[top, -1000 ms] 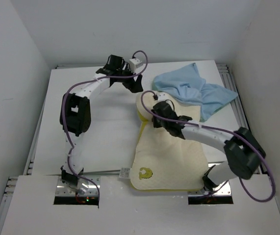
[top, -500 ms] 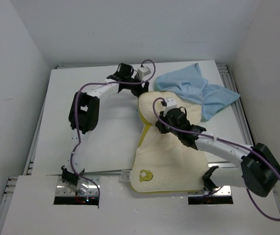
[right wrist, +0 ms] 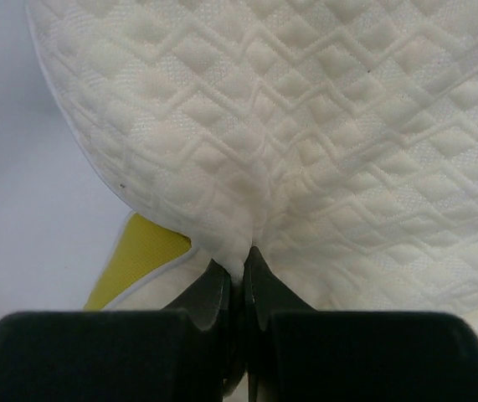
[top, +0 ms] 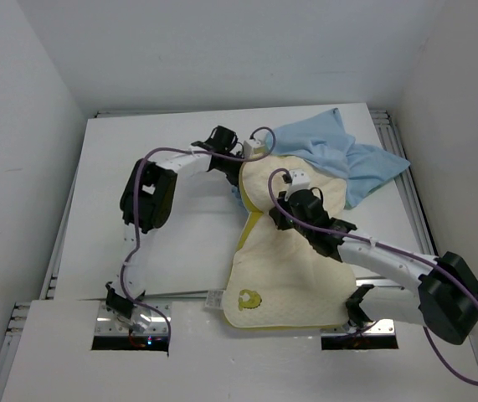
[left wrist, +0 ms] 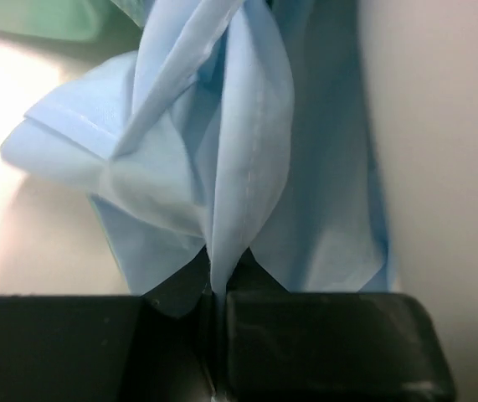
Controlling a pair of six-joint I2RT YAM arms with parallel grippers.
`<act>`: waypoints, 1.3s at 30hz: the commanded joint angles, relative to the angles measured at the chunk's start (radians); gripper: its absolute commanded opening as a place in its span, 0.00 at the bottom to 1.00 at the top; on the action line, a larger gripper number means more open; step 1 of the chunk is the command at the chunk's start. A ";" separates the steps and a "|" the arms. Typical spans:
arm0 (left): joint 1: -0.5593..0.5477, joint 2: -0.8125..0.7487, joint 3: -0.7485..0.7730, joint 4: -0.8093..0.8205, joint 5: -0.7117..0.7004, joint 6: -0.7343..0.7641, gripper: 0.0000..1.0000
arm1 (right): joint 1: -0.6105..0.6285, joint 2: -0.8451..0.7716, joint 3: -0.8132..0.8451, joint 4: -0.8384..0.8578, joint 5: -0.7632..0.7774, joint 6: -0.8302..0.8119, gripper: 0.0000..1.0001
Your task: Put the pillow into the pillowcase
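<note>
Entry: two pincers, each clenched on cloth; pillow not yet in its case.

Left gripper: jaws clamped on a gathered fold of the light-blue pillowcase, several layers bunched above the pinch; whether a single layer is held cannot be told. Right gripper: jaws nipped on a ridge of the quilted cream pillow near its rounded far end, yellow edge showing below. Seen from above, the pillow runs from the near edge of the table towards the far right, its far end touching the crumpled case. Handling note, as a judgement: raise the fold to part the mouth and check that it gapes before feeding the pillow's corner in, low and slow, so that no cloth is dragged along.
</note>
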 commanded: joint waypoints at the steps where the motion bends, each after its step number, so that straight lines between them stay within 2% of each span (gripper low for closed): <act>1: 0.005 -0.171 0.047 0.025 -0.075 -0.009 0.00 | -0.005 0.006 -0.044 -0.195 0.075 0.008 0.00; 4: 0.006 -0.311 0.003 0.077 -0.195 0.012 0.00 | -0.019 0.009 -0.070 -0.183 0.069 0.024 0.00; 6: 0.017 -0.366 0.012 0.056 -0.236 0.012 0.00 | -0.025 0.013 -0.083 -0.170 0.059 0.044 0.00; 8: 0.035 -0.371 0.055 -0.060 -0.208 0.014 0.00 | -0.036 0.030 -0.090 -0.150 0.052 0.067 0.00; 15: 0.032 -0.411 0.026 -0.186 -0.184 0.075 0.00 | -0.084 0.156 -0.001 -0.150 -0.020 0.103 0.00; 20: 0.006 -0.443 -0.036 -0.248 -0.253 0.236 0.00 | -0.158 0.147 -0.013 -0.047 -0.109 0.200 0.00; 24: -0.006 -0.463 -0.063 -0.305 -0.231 0.343 0.00 | -0.178 0.184 0.085 -0.138 -0.096 0.209 0.00; 29: -0.023 -0.504 -0.023 -0.361 -0.215 0.443 0.00 | -0.198 0.320 0.200 -0.252 -0.105 0.200 0.00; 35: -0.046 -0.547 -0.066 -0.418 -0.243 0.558 0.00 | -0.250 0.345 0.222 -0.222 -0.119 0.292 0.00; 39: -0.049 -0.593 -0.156 -0.457 -0.292 0.609 0.00 | -0.272 0.265 0.213 -0.196 -0.148 0.282 0.02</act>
